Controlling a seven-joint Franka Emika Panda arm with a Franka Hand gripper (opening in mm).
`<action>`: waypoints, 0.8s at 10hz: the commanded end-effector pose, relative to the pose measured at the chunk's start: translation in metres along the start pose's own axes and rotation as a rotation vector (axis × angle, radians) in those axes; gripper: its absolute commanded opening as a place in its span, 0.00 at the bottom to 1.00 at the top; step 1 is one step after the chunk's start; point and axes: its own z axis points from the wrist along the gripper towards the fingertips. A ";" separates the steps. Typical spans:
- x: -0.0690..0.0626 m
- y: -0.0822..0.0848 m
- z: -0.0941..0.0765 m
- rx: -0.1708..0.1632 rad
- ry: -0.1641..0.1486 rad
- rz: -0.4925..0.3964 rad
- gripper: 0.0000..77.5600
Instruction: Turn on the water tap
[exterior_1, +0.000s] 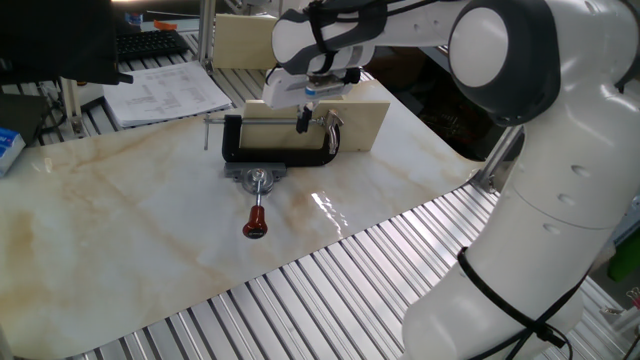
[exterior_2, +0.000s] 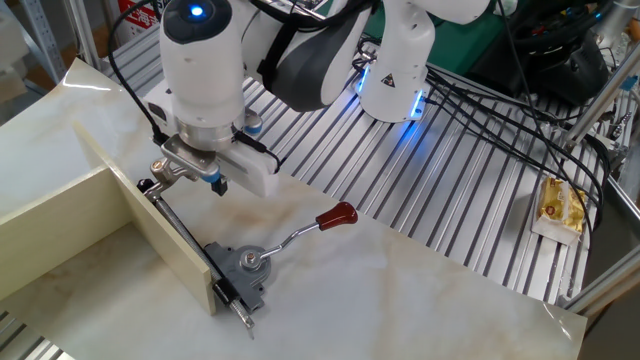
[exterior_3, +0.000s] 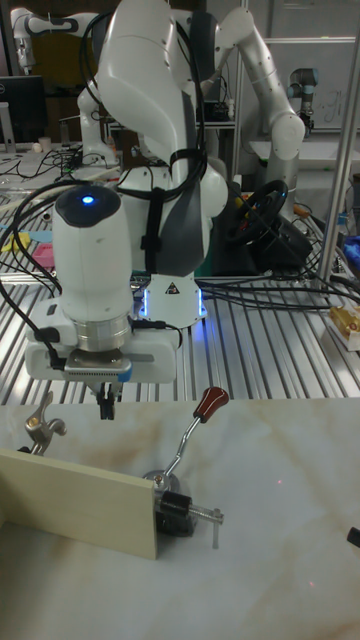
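Observation:
The water tap is a small metal fitting with a curved spout (exterior_1: 331, 128) and its own small metal handle; a separate lever has its hub (exterior_1: 259, 180) at a black C-clamp (exterior_1: 278, 153). The lever ends in a red knob (exterior_1: 254, 228) (exterior_2: 338, 215) (exterior_3: 211, 402) that points away from the beige board (exterior_2: 150, 230). My gripper (exterior_2: 215, 182) (exterior_3: 104, 402) (exterior_1: 303, 123) hangs fingers-down high above the marble top, beside the spout (exterior_2: 172, 170) and well away from the knob. Its fingers look shut with nothing between them.
A beige wooden box (exterior_1: 355, 112) stands behind the clamp. Papers (exterior_1: 175, 92) and a keyboard (exterior_1: 150, 43) lie at the back left. Ribbed metal decking (exterior_2: 400, 190) surrounds the marble slab, with cables and a yellow packet (exterior_2: 560, 205) on it.

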 end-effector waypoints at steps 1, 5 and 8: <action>0.005 -0.045 -0.004 -0.002 -0.022 0.026 0.00; 0.005 -0.048 -0.003 -0.002 -0.021 0.040 0.00; 0.014 -0.053 -0.003 -0.002 -0.015 0.035 0.00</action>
